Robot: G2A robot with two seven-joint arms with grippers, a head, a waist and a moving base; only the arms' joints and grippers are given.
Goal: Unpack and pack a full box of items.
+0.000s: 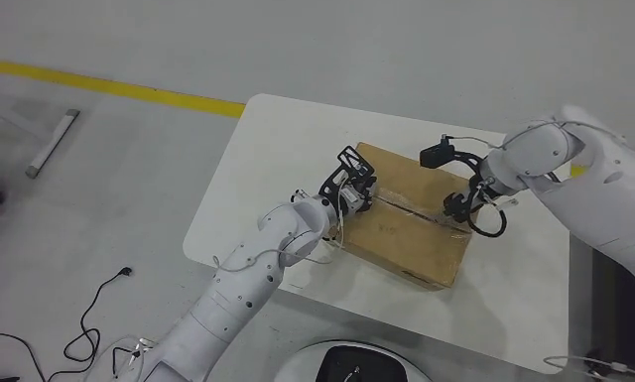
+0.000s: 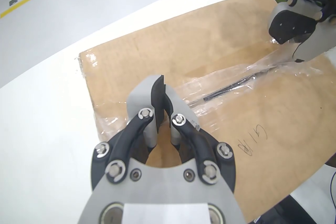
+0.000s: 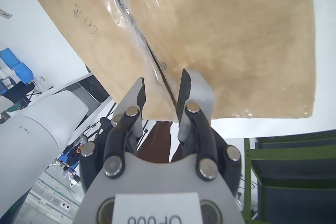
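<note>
Clenching its pads together, with nothing visibly caught between them, the left gripper (image 2: 159, 84) sits low over one short end of the brown rectangular cardboard box (image 2: 183, 46), just above the crinkled strip of clear packing tape (image 2: 237, 72) that runs down the middle seam. At the opposite short end the right gripper (image 3: 163, 77) is released: its two fingers (image 3: 195, 89) stand apart, one on each side of the taped seam where it meets the box's edge, close against the cardboard. Whether they touch it cannot be made out. A thin dark slit (image 2: 228, 88) shows along the seam under the tape, and the flaps lie flat and closed. Black handwritten marks (image 2: 252, 141) sit on the flap beside the left gripper. The box lies flat near the middle of the white round-cornered worktop (image 1: 263, 164), turned at a slant to its edges. Beyond the worktop, a yellow line (image 1: 119, 87) crosses the grey floor, and a green metal shelf rack (image 3: 288, 170) stands near the right gripper's end.
</note>
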